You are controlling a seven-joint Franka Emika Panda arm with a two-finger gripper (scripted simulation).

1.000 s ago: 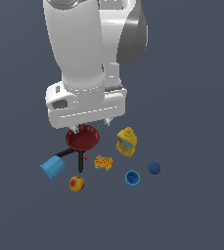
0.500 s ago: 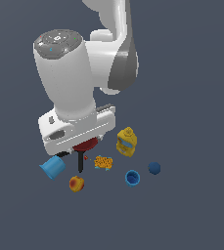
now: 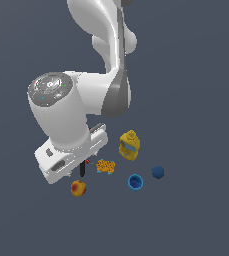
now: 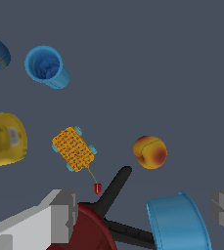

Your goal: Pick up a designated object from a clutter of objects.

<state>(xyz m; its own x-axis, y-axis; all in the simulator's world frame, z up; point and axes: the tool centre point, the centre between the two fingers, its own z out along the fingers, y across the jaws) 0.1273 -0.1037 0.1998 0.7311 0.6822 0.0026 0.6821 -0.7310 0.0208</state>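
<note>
The small round orange-yellow fruit with a red blush (image 3: pixel 78 188) lies on the dark floor at the lower left of the exterior view, just below the white gripper (image 3: pixel 71 161). In the wrist view the fruit (image 4: pixel 150 152) lies apart from both grey fingers (image 4: pixel 59 216), which stand wide apart and hold nothing. Near it are a black clamp (image 4: pixel 114 188), a blue cup lying on its side (image 4: pixel 178 222) and a flat orange speckled lump (image 4: pixel 73 149).

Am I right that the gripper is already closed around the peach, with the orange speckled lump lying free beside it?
Not quite. The gripper is open and has not gripped the peach: the wrist view shows the fruit lying free beyond the fingers, touching neither. The orange speckled lump does lie free beside it, as you said.
</note>
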